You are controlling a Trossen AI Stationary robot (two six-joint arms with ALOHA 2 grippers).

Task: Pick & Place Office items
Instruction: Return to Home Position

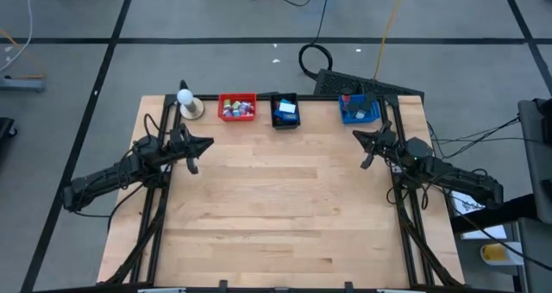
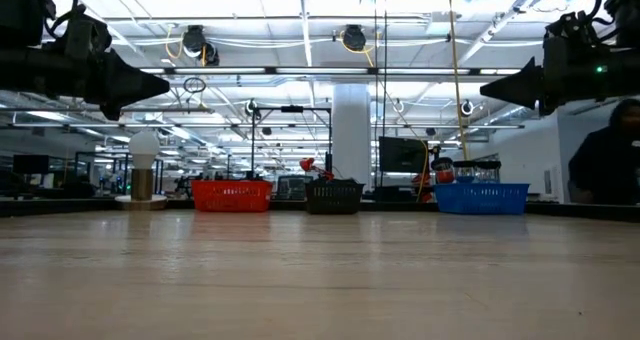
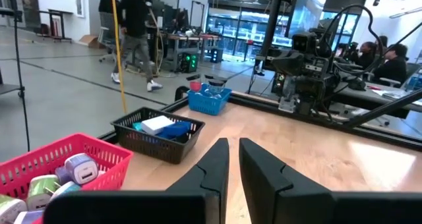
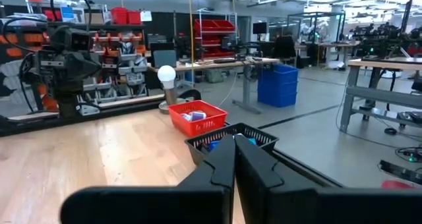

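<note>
The wooden table [image 1: 285, 215] fills the centre and lower part of the high view. The left arm [image 1: 112, 177] lies folded along the table's left edge, and its left gripper [image 1: 210, 143] hangs above the upper left of the board, pointing toward the middle. In its own wrist view the left gripper [image 3: 233, 145] has its fingers drawn nearly together with only a thin slit between them, grasping nothing. The right arm [image 1: 448, 177] mirrors it along the right edge. The right gripper [image 1: 356, 138] sits at the upper right of the board, and in its wrist view the right gripper [image 4: 235, 141] is clenched and empty. Three bins stand in a row along the table's top edge: the blue bin [image 1: 360, 112] at the right, the red bin [image 1: 237, 108] left of centre, and the black bin [image 1: 285, 112] between them. A white ball on a tan base [image 1: 188, 103] stands just left of the red bin. The office items [image 1: 236, 110] lie inside the bins: a mixed heap of small coloured pieces in the red one, a light-blue block in the black one, and a few pieces in the blue one.
</note>
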